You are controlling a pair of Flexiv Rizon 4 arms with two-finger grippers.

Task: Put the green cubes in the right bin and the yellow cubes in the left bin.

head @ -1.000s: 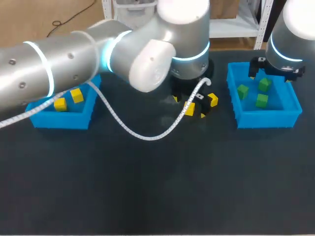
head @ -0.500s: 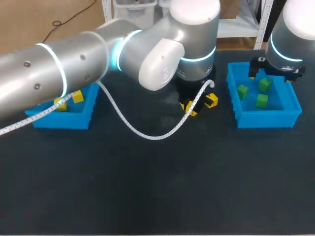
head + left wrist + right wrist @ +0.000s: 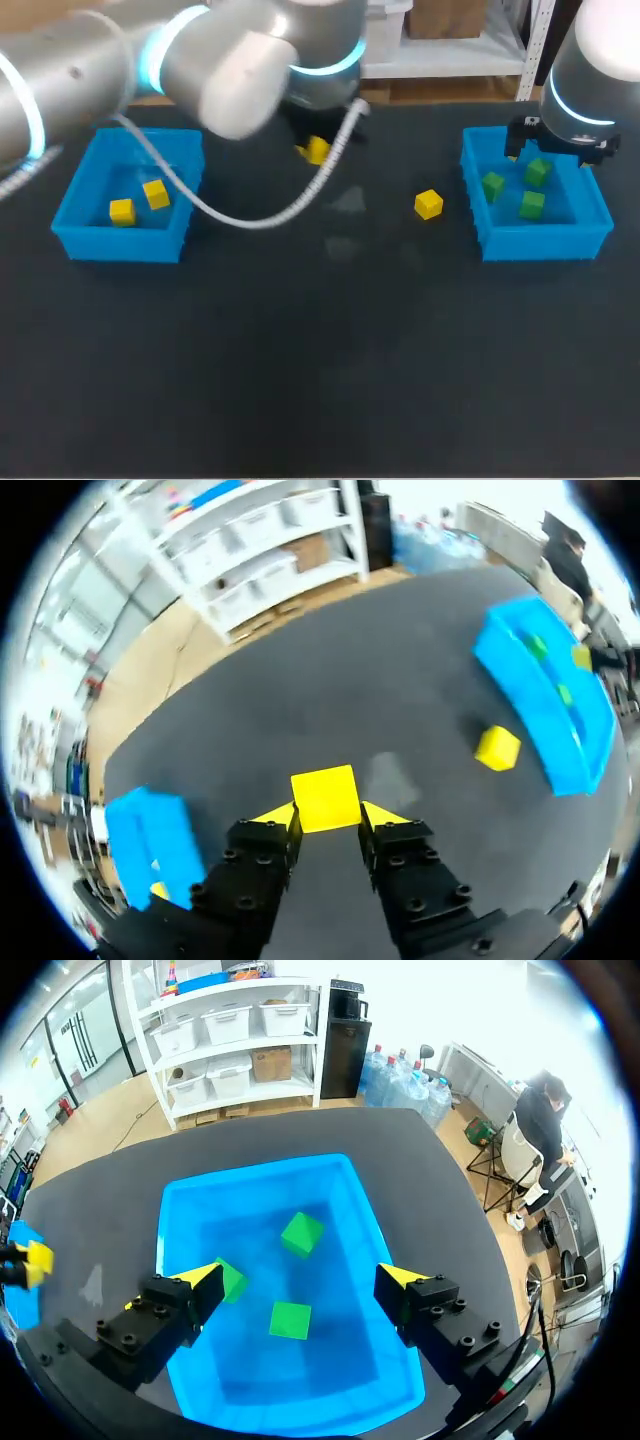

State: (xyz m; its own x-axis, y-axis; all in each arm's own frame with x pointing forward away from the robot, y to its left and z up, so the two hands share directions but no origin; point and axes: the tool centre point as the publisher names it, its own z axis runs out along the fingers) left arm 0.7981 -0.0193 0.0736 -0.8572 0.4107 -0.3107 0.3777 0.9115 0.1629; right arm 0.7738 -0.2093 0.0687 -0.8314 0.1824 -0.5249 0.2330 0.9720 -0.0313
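Left gripper (image 3: 328, 815) clamped one yellow cube (image 3: 325, 797) (a loose yellow cube (image 3: 428, 204) lay left of the right bin (image 3: 545, 245)); right gripper (image 3: 300, 1280) hung released above that bin.

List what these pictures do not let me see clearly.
Head view: the grey left arm hides the left tool; only its held small yellow cube, a yellow fingertip and bits of the black gripper show.
Left wrist view: the tool's black body covers part of the blue plastic left bin.
Head view: the right arm hides most of the right tool.
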